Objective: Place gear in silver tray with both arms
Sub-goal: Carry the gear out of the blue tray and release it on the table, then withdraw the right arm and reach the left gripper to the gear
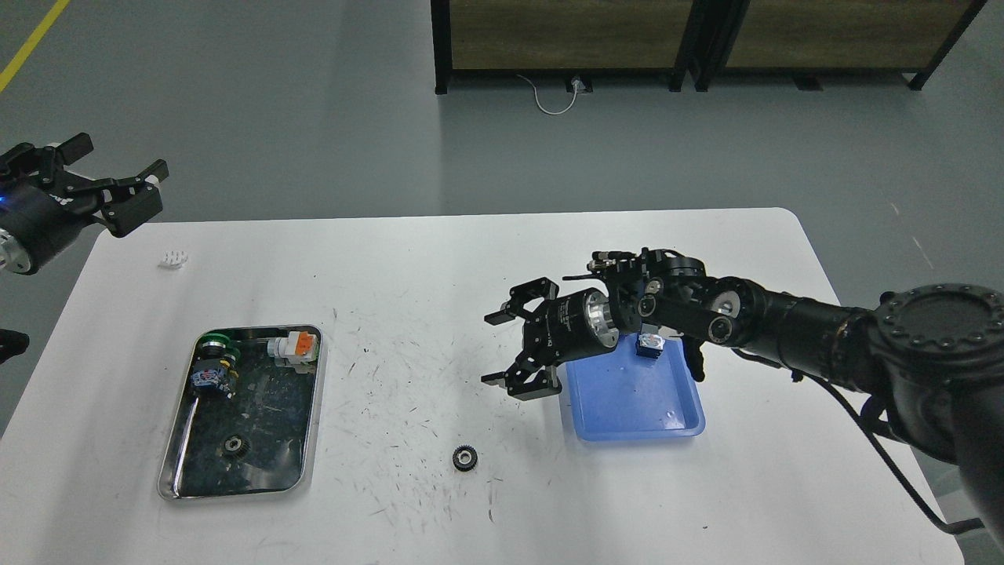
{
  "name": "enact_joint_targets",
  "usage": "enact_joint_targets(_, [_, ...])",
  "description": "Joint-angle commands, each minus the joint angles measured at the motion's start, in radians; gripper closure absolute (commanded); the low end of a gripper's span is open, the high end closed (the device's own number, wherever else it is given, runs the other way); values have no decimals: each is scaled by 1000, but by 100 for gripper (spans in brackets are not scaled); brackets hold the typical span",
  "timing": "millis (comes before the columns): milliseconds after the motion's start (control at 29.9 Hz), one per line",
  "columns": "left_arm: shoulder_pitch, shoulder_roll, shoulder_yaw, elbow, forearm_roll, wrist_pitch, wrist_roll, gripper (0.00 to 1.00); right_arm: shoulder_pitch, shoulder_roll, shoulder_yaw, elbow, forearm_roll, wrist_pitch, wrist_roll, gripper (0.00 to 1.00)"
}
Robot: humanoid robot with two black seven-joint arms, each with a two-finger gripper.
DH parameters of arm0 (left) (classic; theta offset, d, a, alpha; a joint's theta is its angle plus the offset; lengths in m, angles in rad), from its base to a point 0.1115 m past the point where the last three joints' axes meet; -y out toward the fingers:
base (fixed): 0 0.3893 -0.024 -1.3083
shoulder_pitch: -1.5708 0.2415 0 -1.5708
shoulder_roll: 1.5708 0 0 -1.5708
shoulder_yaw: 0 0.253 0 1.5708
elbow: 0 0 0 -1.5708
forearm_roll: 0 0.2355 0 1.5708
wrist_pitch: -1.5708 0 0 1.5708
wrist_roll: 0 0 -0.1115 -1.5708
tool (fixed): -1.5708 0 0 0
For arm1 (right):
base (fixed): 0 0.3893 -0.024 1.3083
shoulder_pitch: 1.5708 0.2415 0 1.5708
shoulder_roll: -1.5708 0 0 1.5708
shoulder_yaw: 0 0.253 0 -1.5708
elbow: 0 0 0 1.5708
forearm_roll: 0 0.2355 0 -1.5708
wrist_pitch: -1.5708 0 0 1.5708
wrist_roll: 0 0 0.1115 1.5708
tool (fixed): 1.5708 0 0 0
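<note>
gear (465,457) on table, below-left of open right claw (502,349), apart.

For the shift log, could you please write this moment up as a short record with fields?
silver tray: left part of the white table, holding one gear, a green-topped part and an orange-and-white part
loose gear: flat on the table between the two trays, untouched
blue tray: right of centre, small blue block at its far edge
left gripper: open, raised off the table's far left corner
right gripper: open, empty, beside the blue tray's left edge
small white part: far left of the table
</note>
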Motion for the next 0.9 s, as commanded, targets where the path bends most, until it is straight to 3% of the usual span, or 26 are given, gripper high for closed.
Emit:
enact_joint_targets(0, [-4,-8,2,-49,54,-23,-3,2,23,-139,84,7,25,12,3,10])
enact_joint_targets(401, [4,-116,20,-220,290,-95,-3,2,20,-437,310,1,67,9,1,9])
enact_joint_targets(601, [16,-168,99,-343,404,-106,-3,3,25,-521,346,-5,96,9,0,9])
enact_joint_targets(869, [70,-312,208,-346,462,-84,0,3,25,-564,348,-5,96,6,-3,9])
